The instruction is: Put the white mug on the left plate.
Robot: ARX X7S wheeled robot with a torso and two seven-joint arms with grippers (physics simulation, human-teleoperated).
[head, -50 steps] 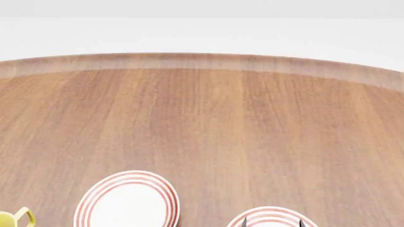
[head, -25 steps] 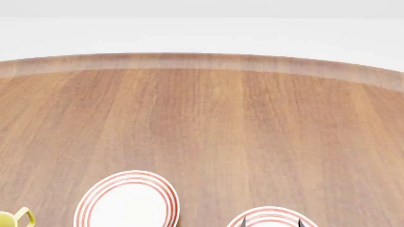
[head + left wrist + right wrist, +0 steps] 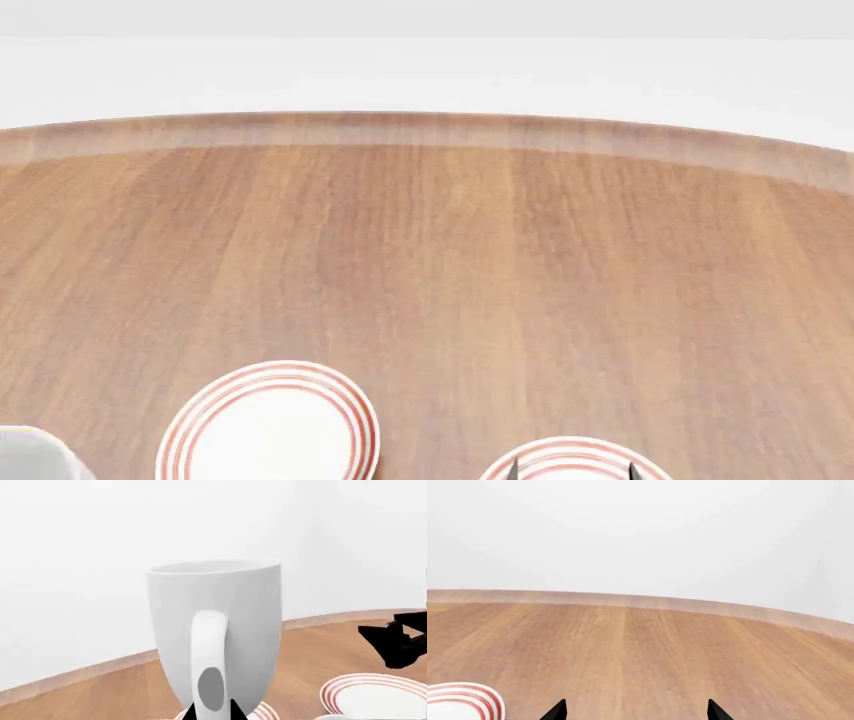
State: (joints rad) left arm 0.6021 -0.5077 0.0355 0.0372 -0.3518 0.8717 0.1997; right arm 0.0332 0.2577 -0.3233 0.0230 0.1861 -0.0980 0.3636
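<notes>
The white mug [image 3: 213, 630] fills the left wrist view, upright, with its loop handle facing the camera. My left gripper [image 3: 213, 714] is shut on that handle, one dark fingertip on each side. In the head view only a corner of the mug [image 3: 34, 455] shows at the bottom left, beside the left plate [image 3: 267, 425] and not over it. A ringed rim [image 3: 265, 711] shows just behind the mug's base. My right gripper [image 3: 635, 712] is open and empty, its tips low over the right plate [image 3: 574, 458].
The wooden table [image 3: 454, 260] runs far back to a curved edge. In the left wrist view the right plate [image 3: 373, 700] lies beyond the mug with the black right gripper [image 3: 400, 642] above it. A ringed plate edge [image 3: 460, 700] shows in the right wrist view.
The white mug has come into the head view's bottom left corner and now hides the yellow mug that showed there. The plates and right gripper have not moved.
</notes>
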